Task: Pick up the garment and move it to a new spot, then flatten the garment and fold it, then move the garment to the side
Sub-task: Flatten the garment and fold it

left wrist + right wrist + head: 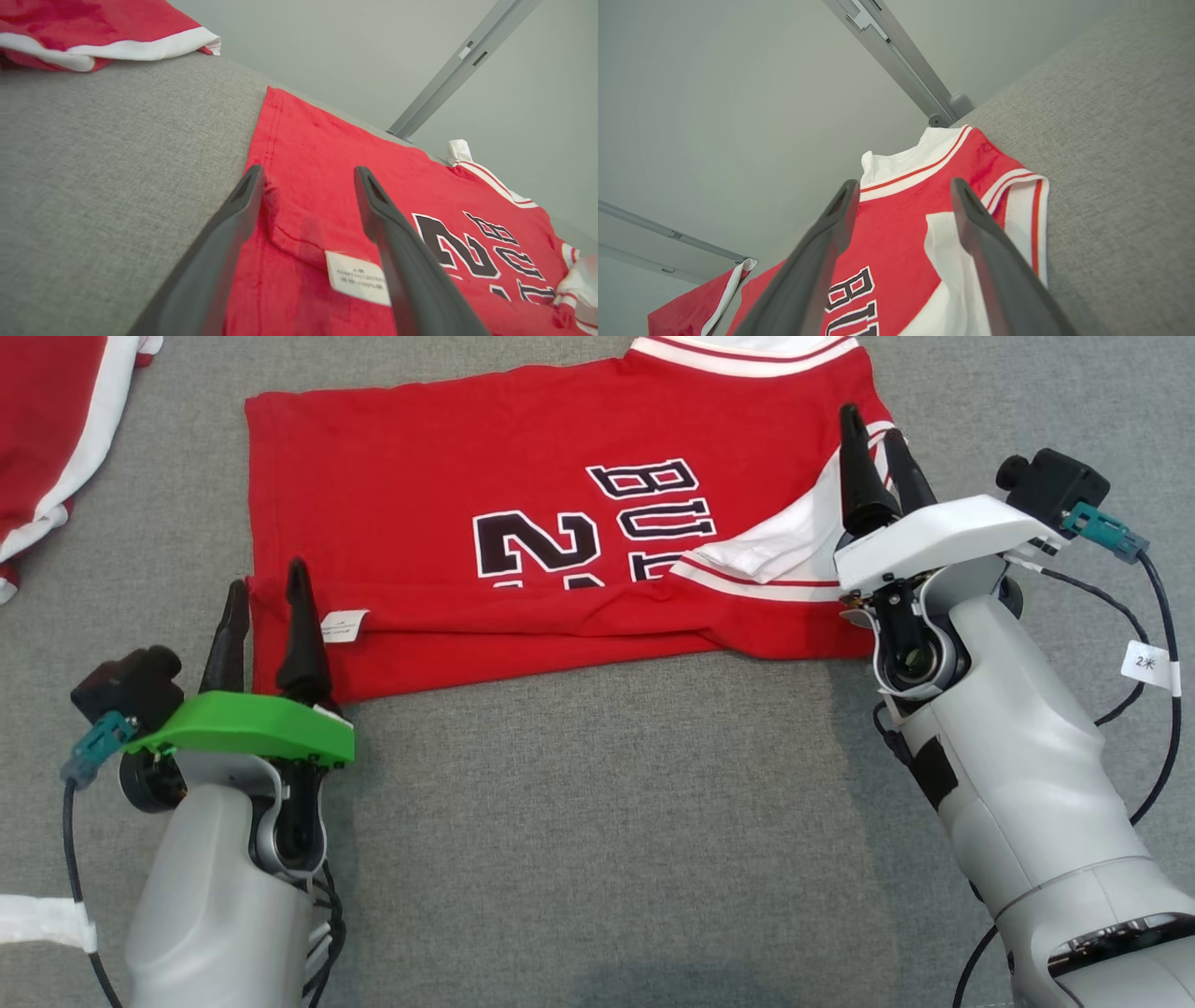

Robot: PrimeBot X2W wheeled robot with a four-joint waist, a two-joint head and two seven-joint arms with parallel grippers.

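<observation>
Nearest the camera, two pale robot forearms rise from the bottom edge over a grey cloth surface (597, 821), both cut off by the frame. A white strip (45, 922) at the lower left is also cut off, and what it is cannot be told.

The left gripper (268, 575), under a green cover, has its two dark fingers spread well apart and grips nothing. Its tips stand over the near left corner of the jersey (448, 457). In the left wrist view the left gripper (309, 169) straddles that folded corner of the jersey (327, 154). One finger hides part of a white label (357, 277) whose print is too blurred to read.

The right gripper (870, 422), under a white cover, is likewise wide apart and empty, with its tips over the jersey's right end beside a white-trimmed armhole. Its forearm hides the jersey's near right corner. In the right wrist view the right gripper (904, 182) points along the jersey (896, 233) toward its collar.

The red jersey lies flat and folded in the middle of the surface. Black letters "BU" and a "2" show, and the rest is tucked under the fold. Its collar is cut off by the top edge of the head view.

Farther left, a second red and white garment (47, 429) runs off the top left corner. Beyond the surface's far edge stands a grey metal rail (901, 60) against a plain pale wall
</observation>
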